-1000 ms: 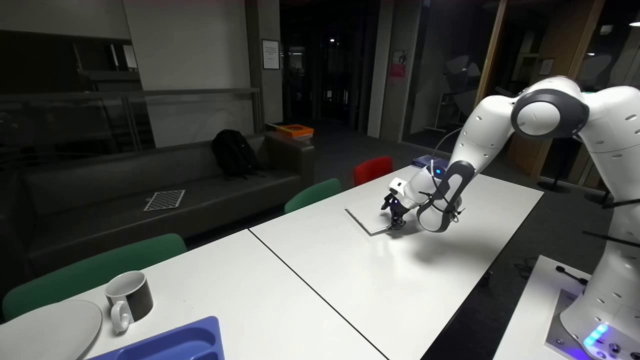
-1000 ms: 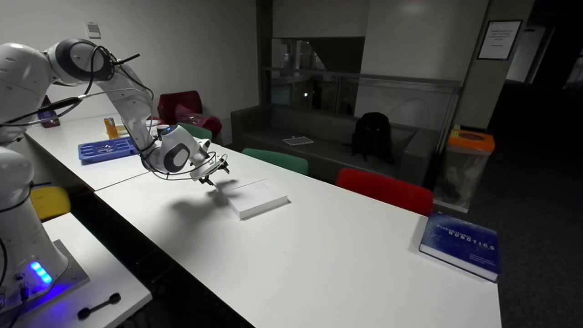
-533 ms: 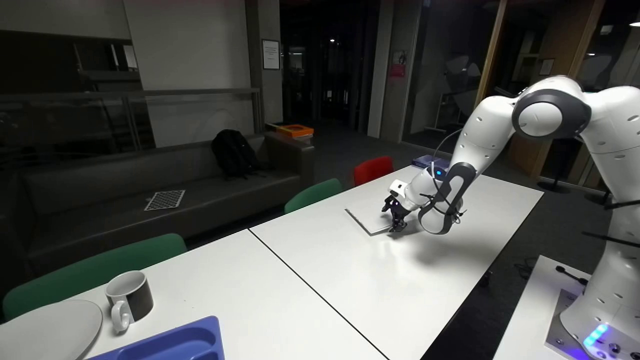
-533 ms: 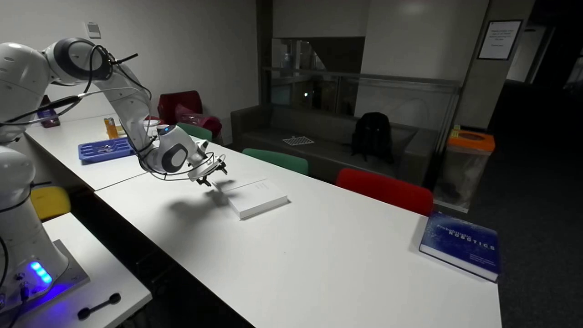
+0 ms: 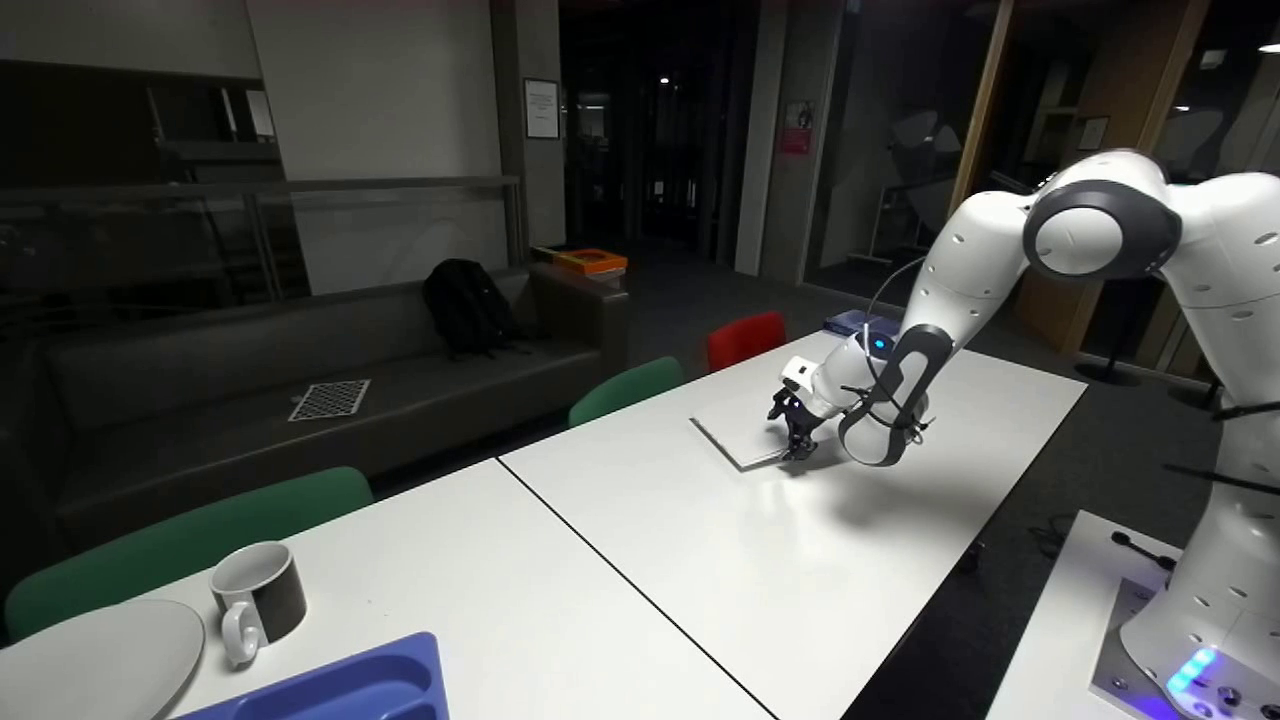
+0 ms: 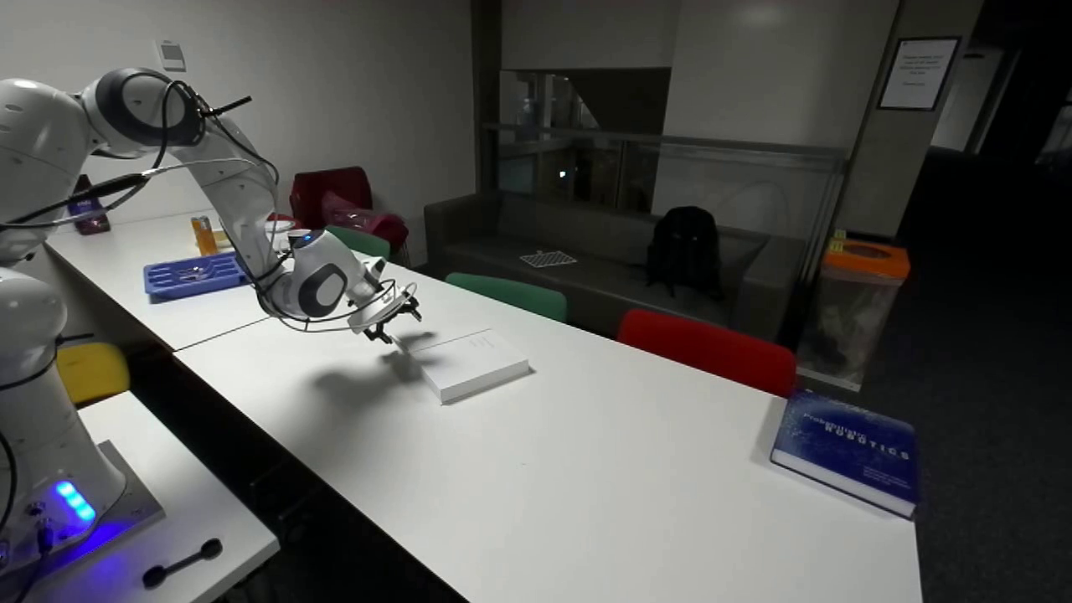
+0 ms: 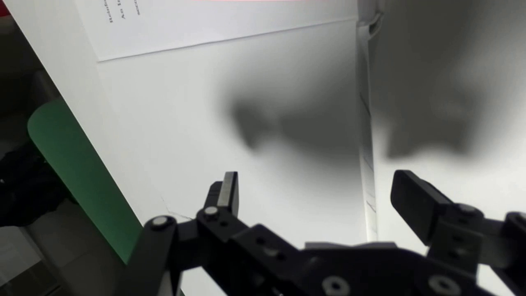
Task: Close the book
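The white book (image 6: 469,366) lies open on the white table. Its thick page block faces up, with a few printed lines. It also shows in an exterior view (image 5: 742,438), partly hidden by the gripper. In the wrist view, the page block (image 7: 230,24) is at the top and the flat pale cover (image 7: 172,119) spreads below it, with the gripper's shadow on it. My gripper (image 7: 316,179) is open and empty. In that picture its fingers lie either side of the cover's long edge. In both exterior views it hangs low over the cover side (image 6: 399,325) (image 5: 788,428).
A blue book (image 6: 846,452) lies at the table's far end. A blue tray (image 6: 197,276), a mug (image 5: 258,595) and a plate (image 5: 90,665) stand toward the opposite end. Green (image 6: 507,295) and red chairs (image 6: 708,352) line the table's long edge.
The arm and gripper have shifted only very slightly. The gripper stays open. The book has not visibly moved.
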Controlling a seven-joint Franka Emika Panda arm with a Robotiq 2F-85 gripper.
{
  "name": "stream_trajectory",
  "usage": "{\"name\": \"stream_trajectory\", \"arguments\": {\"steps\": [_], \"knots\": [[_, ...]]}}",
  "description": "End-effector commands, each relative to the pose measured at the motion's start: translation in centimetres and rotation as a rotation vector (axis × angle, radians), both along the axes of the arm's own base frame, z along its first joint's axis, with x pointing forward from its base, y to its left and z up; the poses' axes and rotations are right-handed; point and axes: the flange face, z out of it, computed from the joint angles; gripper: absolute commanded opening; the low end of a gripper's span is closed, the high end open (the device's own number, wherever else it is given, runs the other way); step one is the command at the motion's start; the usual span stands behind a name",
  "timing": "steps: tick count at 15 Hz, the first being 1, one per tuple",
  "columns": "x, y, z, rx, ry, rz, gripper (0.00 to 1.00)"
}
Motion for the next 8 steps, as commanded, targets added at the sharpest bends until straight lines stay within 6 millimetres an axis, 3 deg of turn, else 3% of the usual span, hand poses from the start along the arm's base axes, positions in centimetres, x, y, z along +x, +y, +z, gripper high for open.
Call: {"name": "stream_trajectory", "arguments": {"steps": [1, 8], "knots": [[-0.2, -0.2, 0.4, 0.002, -0.002, 0.001, 1.00], [1.1, -0.5, 0.8, -0.001, -0.026, -0.001, 1.00]]}}
